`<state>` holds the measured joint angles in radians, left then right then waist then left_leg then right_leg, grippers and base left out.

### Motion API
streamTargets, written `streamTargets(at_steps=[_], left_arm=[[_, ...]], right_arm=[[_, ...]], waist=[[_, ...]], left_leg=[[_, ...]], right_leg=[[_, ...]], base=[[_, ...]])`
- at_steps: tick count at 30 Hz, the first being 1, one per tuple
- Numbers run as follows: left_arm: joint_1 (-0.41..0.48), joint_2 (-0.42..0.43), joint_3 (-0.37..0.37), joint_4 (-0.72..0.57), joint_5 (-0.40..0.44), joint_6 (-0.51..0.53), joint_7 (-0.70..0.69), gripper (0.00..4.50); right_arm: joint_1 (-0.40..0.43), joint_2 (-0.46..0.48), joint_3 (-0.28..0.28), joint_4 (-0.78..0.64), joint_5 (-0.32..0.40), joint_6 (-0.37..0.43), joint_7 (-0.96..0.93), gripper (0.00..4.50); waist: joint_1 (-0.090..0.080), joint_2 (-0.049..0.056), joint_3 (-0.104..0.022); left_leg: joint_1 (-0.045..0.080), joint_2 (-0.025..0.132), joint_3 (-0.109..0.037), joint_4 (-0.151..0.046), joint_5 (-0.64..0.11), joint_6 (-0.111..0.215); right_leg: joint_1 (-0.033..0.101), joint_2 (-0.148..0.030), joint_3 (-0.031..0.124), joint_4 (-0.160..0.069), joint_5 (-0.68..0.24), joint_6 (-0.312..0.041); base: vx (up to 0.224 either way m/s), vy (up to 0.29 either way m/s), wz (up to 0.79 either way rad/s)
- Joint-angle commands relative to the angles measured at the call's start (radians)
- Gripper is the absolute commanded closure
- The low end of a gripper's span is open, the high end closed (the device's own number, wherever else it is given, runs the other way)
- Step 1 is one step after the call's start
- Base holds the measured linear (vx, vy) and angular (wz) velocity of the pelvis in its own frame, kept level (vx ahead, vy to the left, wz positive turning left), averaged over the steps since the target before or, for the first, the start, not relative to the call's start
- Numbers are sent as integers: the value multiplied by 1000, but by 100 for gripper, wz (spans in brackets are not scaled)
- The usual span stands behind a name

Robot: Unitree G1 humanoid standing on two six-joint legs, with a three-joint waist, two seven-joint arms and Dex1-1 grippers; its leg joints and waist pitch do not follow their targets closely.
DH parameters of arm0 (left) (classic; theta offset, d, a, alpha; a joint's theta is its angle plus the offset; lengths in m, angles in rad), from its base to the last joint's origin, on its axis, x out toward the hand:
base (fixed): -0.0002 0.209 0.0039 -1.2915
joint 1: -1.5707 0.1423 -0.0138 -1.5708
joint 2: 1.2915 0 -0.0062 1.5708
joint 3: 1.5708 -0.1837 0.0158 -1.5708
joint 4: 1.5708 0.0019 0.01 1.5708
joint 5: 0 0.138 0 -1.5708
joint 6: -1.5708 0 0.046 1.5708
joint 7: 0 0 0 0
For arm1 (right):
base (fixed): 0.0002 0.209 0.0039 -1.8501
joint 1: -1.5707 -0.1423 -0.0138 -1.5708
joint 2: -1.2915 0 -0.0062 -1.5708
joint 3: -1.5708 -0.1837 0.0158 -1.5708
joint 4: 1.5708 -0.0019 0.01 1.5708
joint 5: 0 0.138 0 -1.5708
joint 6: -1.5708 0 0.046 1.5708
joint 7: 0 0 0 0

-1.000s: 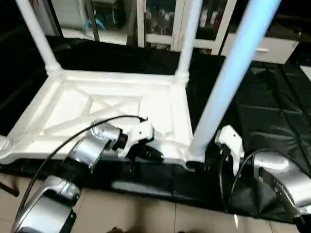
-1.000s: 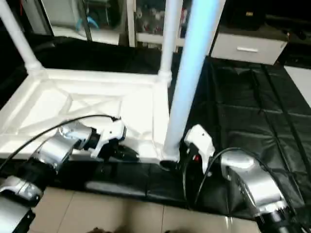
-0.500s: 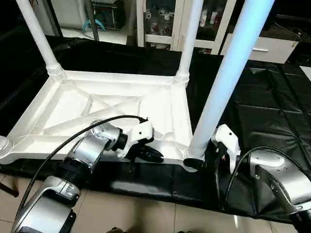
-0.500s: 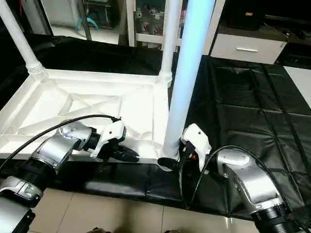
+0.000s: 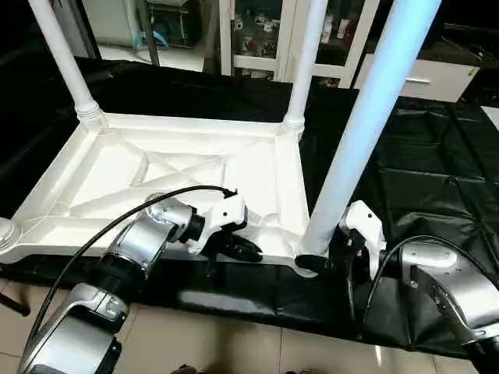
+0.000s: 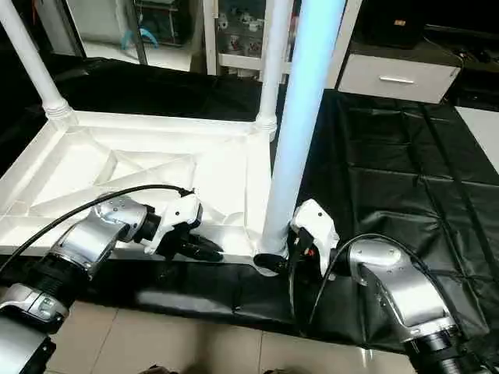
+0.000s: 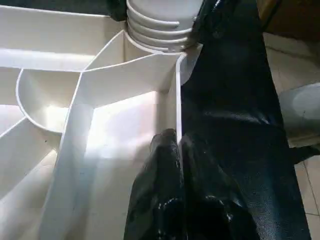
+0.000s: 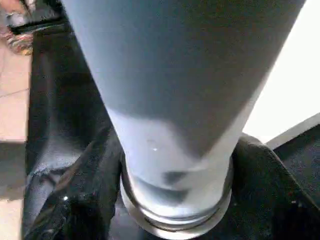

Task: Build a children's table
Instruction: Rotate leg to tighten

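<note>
I'm pinching the top's (image 5: 179, 175) near rim with my clenched left hand (image 5: 243, 248); my right hand (image 8: 170, 200) is grasping the near right leg (image 5: 362, 125) at its socket

Black mat (image 5: 405, 179) (on a work table) bears tabletop (image 5: 156, 179).
</note>
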<state>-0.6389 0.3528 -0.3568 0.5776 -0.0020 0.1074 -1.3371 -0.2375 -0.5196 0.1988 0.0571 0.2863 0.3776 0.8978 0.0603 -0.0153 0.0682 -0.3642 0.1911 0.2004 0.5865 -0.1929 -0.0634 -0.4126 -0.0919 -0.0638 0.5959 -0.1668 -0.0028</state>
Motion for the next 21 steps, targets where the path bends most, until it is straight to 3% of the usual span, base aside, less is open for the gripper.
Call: streamTargets(at_steps=[1, 2, 4, 6, 9, 10, 11, 12, 13, 14, 16, 21], left_arm=[[-1, -35, -7, 38, 25, 20, 76, 450], [-14, -56, 14, 64, 27, 25, 138, 450], [-25, -74, 29, 86, 30, 25, 189, 450], [-45, -107, 49, 121, 35, 33, 271, 450], [-67, -145, 68, 163, 51, 41, 387, 450], [-83, -174, 84, 194, 61, 50, 473, 450], [-83, -174, 84, 194, 61, 50, 473, 450], [-106, -216, 109, 243, 72, 56, 590, 450], [-117, -236, 120, 265, 75, 50, 640, 450], [-118, -238, 121, 267, 75, 50, 645, 450], [-135, -272, 135, 299, 77, 48, 723, 450], [-143, -293, 133, 311, 78, 41, 749, 450]], right_arm=[[-30, 68, -47, 110, -57, -12, -178, 176], [-46, 115, -81, 151, -58, -19, -262, 177], [-62, 158, -113, 190, -59, -23, -345, 177], [-92, 227, -161, 260, -68, -34, -495, 177], [-131, 289, -181, 346, -101, -78, -637, 177], [-161, 337, -201, 406, -118, -115, -739, 177], [-161, 337, -201, 406, -118, -115, -739, 177], [-207, 412, -237, 494, -128, -163, -889, 178], [-229, 441, -244, 537, -142, -175, -971, 178], [-231, 444, -245, 541, -144, -177, -979, 178], [-273, 501, -252, 626, -160, -206, -1114, 178], [-307, 555, -232, 685, -169, -265, -1136, 178]], waist=[[-5, -4, -52], [-14, -7, -50], [-19, -8, -54], [-27, -8, -53], [-29, -7, -58], [-30, -5, -56], [-34, -6, -56], [-30, 5, -59], [-35, 6, -59], [-36, 3, -61], [-34, 5, -64], [-30, 6, -69]], left_leg=[[9, 41, -17, -74, -229, 46], [5, 38, -23, -79, -268, 18], [12, 40, -27, -78, -281, -2], [9, 39, -27, -80, -285, -3], [7, 36, -26, -77, -265, -4], [11, 36, -21, -75, -261, -1], [9, 34, -21, -74, -262, -3], [10, 33, -24, -76, -263, -7], [12, 31, -22, -73, -256, -13], [10, 31, -22, -75, -251, -16], [14, 28, -17, -71, -233, -6], [7, 26, -16, -69, -190, 40]], right_leg=[[42, -58, 46, -75, -287, -233], [44, -59, 41, -82, -370, -207], [42, -60, 42, -87, -399, -183], [40, -56, 43, -85, -369, -186], [43, -57, 43, -84, -349, -183], [35, -54, 45, -84, -321, -193], [35, -55, 45, -84, -323, -198], [40, -55, 43, -83, -334, -193], [32, -53, 46, -83, -306, -202], [36, -53, 44, -82, -296, -206], [36, -48, 45, -78, -245, -209], [45, -47, 42, -69, -174, -212]], base=[[0, 0, 0], [0, 0, 0], [0, 0, 0], [0, 0, 0], [0, 0, 0], [0, 0, 0], [0, 0, 0], [0, 0, 0], [0, 0, 0], [0, 0, 0], [0, 0, 0], [0, 0, 0]])
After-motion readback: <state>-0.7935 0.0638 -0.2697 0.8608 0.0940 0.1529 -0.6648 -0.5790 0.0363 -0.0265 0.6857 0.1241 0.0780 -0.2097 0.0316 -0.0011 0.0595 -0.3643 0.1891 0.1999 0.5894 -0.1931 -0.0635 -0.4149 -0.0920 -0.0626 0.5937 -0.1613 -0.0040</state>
